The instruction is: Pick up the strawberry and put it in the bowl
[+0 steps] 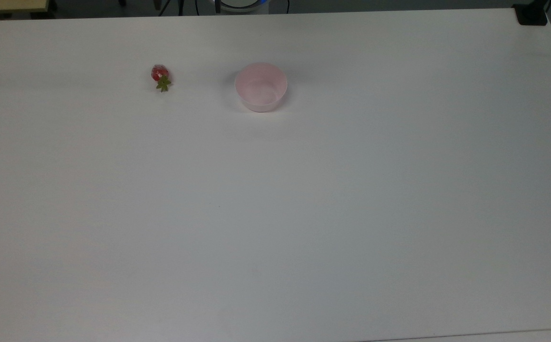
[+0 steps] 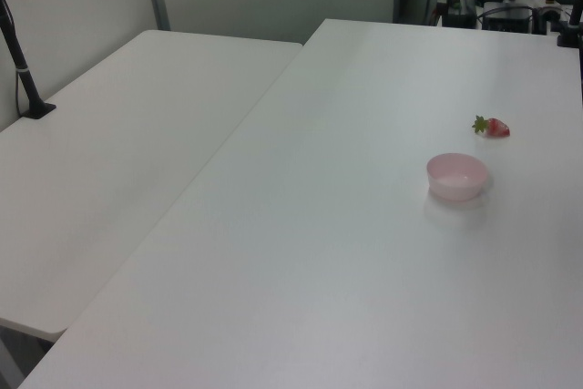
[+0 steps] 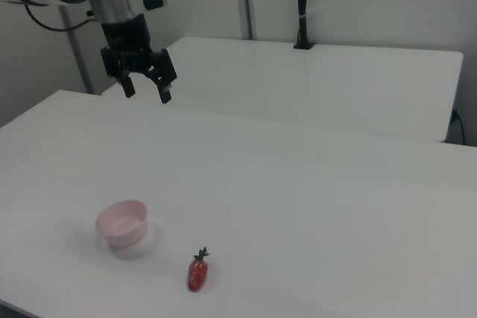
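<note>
The small red strawberry (image 1: 160, 75) with its green cap lies on its side on the white table, apart from the pale pink bowl (image 1: 260, 87), which stands empty to the top view's right of it. In the left view the strawberry (image 2: 493, 127) sits just beyond the bowl (image 2: 457, 176). In the right view the strawberry (image 3: 197, 272) is near the front edge, right of the bowl (image 3: 123, 223). My gripper (image 3: 147, 93) hangs open high above the table, well up and back from the bowl, holding nothing.
A second white table (image 2: 109, 161) adjoins the work table (image 1: 304, 199). A black clamp post (image 2: 23, 70) stands on it. Another black clamp (image 1: 531, 14) sits at the top view's far right corner. Cables and equipment lie beyond the far edge.
</note>
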Motion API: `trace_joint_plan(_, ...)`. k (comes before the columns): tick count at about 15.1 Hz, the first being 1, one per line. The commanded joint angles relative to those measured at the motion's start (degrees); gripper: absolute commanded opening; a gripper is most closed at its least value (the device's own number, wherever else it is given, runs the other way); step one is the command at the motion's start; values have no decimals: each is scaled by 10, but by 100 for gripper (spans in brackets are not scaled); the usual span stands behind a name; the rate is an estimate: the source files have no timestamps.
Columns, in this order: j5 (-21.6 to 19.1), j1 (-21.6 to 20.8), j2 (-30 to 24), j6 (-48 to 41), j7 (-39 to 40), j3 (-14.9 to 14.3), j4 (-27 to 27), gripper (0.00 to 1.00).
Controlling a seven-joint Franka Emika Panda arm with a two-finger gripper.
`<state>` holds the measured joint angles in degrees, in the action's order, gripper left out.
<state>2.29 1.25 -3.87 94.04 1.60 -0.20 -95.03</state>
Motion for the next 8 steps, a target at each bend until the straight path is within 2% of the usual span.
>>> trace_joint_plan(1,-8,-4,-3,2,12,-7,-2,100)
trace_joint_plan(3,4,-3,-3,1,24,-7,-16,100)
trace_joint_plan(6,16,17,-1,-5,151,-8,-51,100)
trace_joint_plan(8,63,24,-1,3,176,-9,-101,100)
